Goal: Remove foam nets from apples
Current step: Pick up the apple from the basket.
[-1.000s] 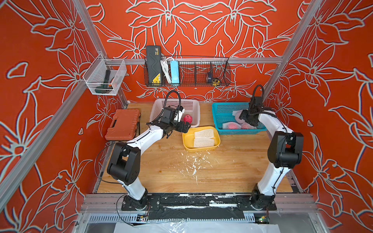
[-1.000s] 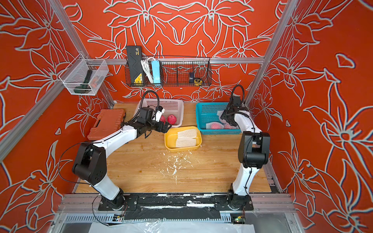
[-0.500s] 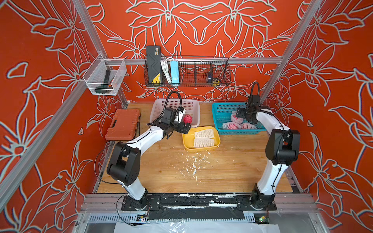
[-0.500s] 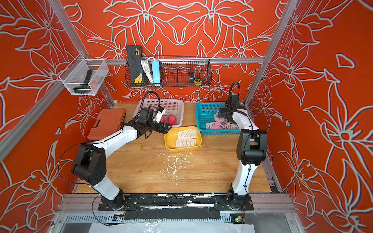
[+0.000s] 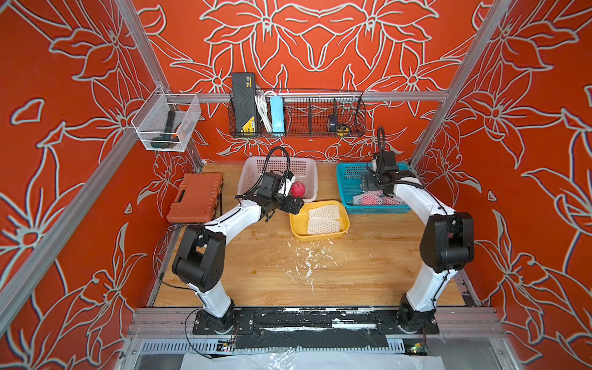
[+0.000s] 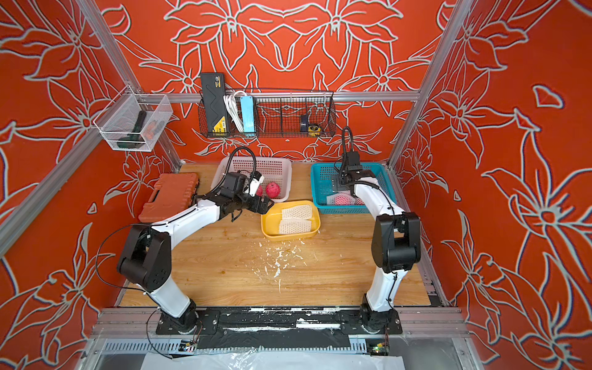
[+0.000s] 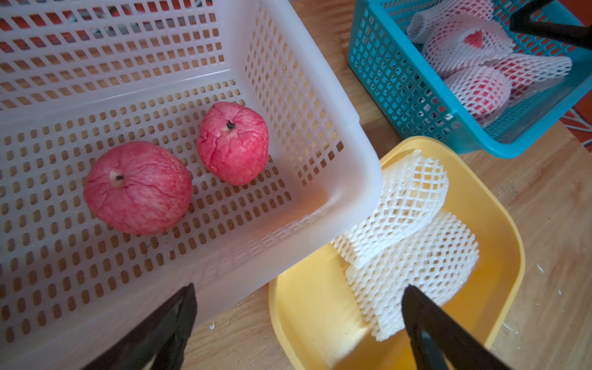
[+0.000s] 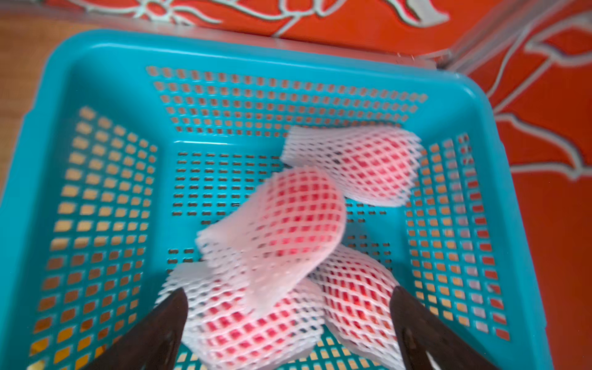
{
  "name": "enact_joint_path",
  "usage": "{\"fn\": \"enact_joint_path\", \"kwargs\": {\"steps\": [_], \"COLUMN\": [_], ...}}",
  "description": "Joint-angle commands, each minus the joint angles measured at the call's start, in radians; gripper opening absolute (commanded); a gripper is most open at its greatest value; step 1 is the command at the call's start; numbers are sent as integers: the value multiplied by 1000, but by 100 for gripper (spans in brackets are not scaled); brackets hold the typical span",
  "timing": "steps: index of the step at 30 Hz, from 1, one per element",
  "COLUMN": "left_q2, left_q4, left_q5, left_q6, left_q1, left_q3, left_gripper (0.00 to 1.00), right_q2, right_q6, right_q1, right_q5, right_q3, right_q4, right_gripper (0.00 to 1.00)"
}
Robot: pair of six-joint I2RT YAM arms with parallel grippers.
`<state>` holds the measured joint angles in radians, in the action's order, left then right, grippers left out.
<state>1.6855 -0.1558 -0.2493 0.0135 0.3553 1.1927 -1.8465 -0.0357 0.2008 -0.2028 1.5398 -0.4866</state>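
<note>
Nets (image 8: 275,224): judged soft, light, springy, easily torn. Sat sleeved over four apples (image 8: 224,326) in blue basket (image 8: 96,54). Best pinched at loose overhanging end, not over fruit. Right gripper (image 8: 288,291) hovered above, jaws spread wide, empty; left gripper (image 7: 298,288) likewise.

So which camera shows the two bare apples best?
The left wrist view: both bare apples lie big and unblocked in the white basket. In both top views the apples are tiny, one mostly behind the left arm. The right wrist view shows only netted apples.
</note>
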Motion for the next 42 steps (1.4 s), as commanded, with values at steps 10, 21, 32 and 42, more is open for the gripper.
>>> {"fn": "enact_joint_path", "kwargs": {"steps": [10,21,32,42], "left_q2": [28,39,54,50], "left_q4": [-14,-18,-16,-21], "left_q5": [-8,-6,-13,-6], "left_q6": [20,27,26,29], "left_q1": [5,5,5,5], "left_q3": [5,4,9,11], "left_gripper": [98,98,98,98], "right_q2": [-233,-415,-435,-488], "right_q6": [137,82,2,-71], "right_q1": [65,55,4,-62], "right_q5": [-317,-339,-339,-166], "right_q3": [211,422,452,496], "right_q4": [-102,-264,-356,-402], "right_gripper": [99,99,99,93]}}
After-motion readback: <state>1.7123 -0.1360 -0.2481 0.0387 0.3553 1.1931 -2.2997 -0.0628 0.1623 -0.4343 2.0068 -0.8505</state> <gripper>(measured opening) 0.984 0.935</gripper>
